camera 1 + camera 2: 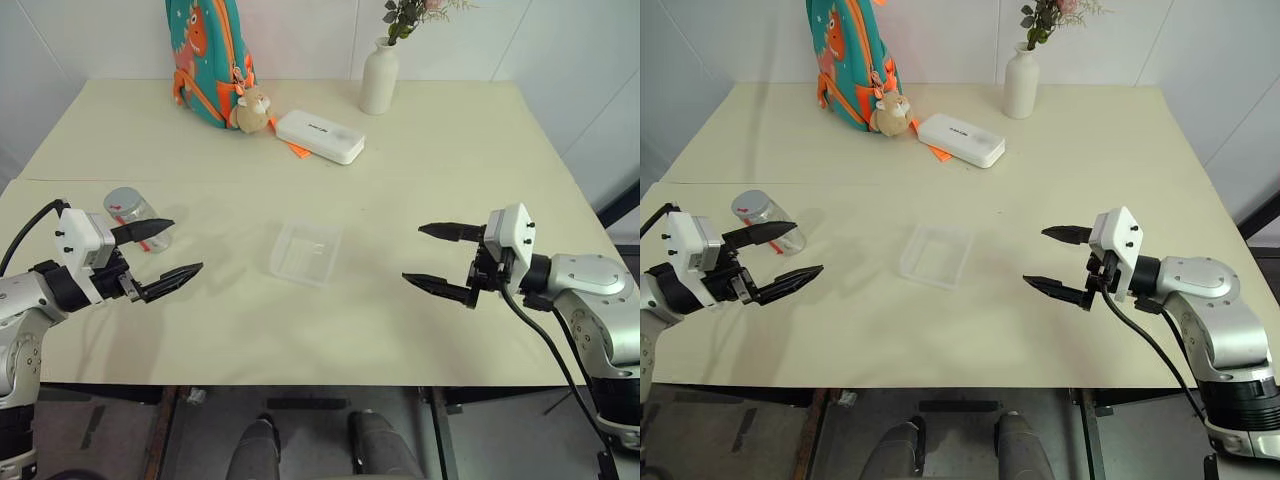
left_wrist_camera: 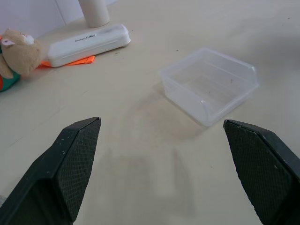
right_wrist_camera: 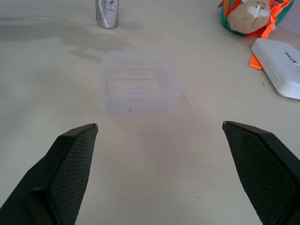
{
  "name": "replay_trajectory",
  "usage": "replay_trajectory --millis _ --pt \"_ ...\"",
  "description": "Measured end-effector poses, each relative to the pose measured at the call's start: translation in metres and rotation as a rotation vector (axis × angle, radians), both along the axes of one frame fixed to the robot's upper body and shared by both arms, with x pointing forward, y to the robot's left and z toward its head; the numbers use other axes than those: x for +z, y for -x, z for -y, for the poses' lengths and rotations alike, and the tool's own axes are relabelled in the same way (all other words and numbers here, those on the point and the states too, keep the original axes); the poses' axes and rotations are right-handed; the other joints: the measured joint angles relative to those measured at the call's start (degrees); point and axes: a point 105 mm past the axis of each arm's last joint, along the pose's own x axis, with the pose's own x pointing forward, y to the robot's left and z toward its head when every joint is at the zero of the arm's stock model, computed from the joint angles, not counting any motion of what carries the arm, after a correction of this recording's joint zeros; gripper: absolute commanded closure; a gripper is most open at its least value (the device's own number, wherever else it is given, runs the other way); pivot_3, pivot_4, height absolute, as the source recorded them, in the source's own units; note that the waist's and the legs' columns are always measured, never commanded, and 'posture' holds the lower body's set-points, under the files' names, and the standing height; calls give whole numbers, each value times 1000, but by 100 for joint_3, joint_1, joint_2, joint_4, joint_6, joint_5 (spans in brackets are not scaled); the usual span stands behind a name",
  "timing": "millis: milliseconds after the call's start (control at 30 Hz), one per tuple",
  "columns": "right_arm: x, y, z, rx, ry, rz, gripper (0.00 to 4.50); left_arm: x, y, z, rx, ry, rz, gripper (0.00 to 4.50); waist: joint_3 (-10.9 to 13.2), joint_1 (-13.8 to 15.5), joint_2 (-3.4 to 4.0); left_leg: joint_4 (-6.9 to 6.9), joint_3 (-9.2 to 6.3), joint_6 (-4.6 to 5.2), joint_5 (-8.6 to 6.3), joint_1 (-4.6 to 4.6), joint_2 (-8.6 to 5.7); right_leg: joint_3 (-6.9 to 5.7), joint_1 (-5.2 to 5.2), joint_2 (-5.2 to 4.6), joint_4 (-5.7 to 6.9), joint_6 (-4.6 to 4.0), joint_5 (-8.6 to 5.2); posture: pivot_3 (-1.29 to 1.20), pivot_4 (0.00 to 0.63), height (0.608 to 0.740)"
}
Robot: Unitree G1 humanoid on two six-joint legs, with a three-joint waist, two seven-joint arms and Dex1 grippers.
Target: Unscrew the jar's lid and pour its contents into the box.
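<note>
Nothing done yet, lid on | jar stands on table, well left of box | left gripper by jar, fingers spread, empty | right gripper spread, empty.

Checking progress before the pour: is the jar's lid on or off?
On. The jar stands upright on the table with the lid capping it, and both grippers hover open and empty.

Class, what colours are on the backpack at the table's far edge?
The backpack is teal with orange trim, clearest in the left eye view.
</note>
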Motion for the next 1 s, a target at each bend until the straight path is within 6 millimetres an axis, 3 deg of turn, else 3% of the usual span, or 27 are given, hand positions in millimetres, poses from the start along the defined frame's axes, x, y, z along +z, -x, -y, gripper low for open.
replay_trajectory --millis 133,267,400,533,633,733,867,1000 --pt "0 -3 -13 48 -11 2 0 -2 5 -5 53 10 7 30 0 -16 0 2 5 0 0 2 2 5 0 2 1 1 1 0 150 740" --pt "3 -10 -24 86 -42 5 0 -19 22 -21 203 73 -4 30 -1 -39 -2 16 18 8 -17 2 6 16 0 2 4 7 4 0 150 740" --pt "22 -18 -51 162 -128 42 0 -39 41 -43 452 160 2 30 -2 -47 -5 37 17 8 -26 1 13 16 0 9 10 8 5 0 150 740" --pt "41 -17 -79 264 -195 90 0 -43 49 -74 747 274 82 30 -7 14 -13 52 15 9 -27 1 12 16 7 11 7 10 15 0 150 740" --pt "52 -15 -99 328 -246 120 0 -41 43 -82 845 328 138 30 -17 40 -29 55 16 12 -25 1 10 16 13 11 -3 10 38 0 150 740" --pt "58 -14 -119 381 -275 144 0 -37 27 -75 839 377 170 30 -20 25 -35 63 20 16 -19 0 11 16 15 12 -14 7 60 0 150 740" --pt "63 -19 -124 384 -282 174 0 -35 2 -69 811 401 186 30 -21 20 -36 63 23 19 -13 0 13 16 13 15 -18 3 66 0 150 740" --pt "61 -19 -127 390 -280 183 0 -33 -19 -79 815 388 197 30 -22 -10 -37 55 33 16 -16 -2 15 21 5 16 -15 10 70 0 150 740"
